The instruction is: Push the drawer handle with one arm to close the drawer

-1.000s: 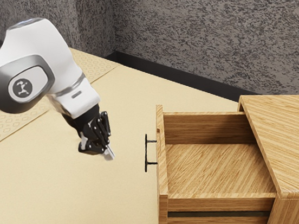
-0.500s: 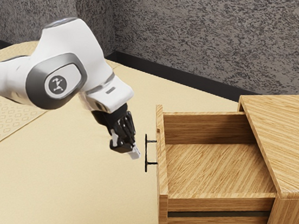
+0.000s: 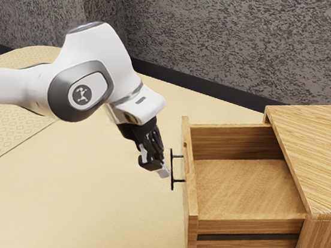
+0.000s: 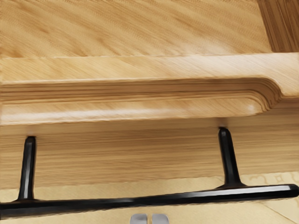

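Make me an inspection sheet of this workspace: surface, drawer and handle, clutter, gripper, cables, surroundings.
Surface: pale tan, with a patterned area towards the exterior view's left.
Job's things: wooden drawer standing open from its cabinet, nothing seen inside; black bar handle on two posts, attached to the drawer's front.
Clutter: nothing seen.
Gripper: shut, nothing seen held, tip right at the handle; contact can't be confirmed.
Cables: nothing seen.
Surroundings: mottled grey wall with a dark baseboard.
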`<state>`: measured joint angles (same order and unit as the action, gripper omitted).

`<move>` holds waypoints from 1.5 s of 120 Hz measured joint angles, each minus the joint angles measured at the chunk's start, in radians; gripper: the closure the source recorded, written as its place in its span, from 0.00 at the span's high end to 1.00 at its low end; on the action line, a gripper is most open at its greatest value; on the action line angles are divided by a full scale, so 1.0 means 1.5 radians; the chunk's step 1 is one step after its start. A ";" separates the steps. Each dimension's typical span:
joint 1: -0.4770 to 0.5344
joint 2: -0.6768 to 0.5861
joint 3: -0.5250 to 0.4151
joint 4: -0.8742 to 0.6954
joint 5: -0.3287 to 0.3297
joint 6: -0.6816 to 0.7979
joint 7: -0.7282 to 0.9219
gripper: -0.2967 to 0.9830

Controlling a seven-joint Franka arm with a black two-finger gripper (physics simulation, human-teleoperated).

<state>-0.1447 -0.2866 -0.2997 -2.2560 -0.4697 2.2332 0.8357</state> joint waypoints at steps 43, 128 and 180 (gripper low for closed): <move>-0.004 0.035 -0.005 0.024 0.000 0.010 -0.020 0.15; -0.015 0.103 -0.014 0.089 0.006 0.022 -0.037 0.15; -0.027 0.144 -0.014 0.128 0.013 0.024 -0.042 0.15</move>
<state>-0.1858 -0.0700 -0.3206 -2.0640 -0.4497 2.2696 0.7733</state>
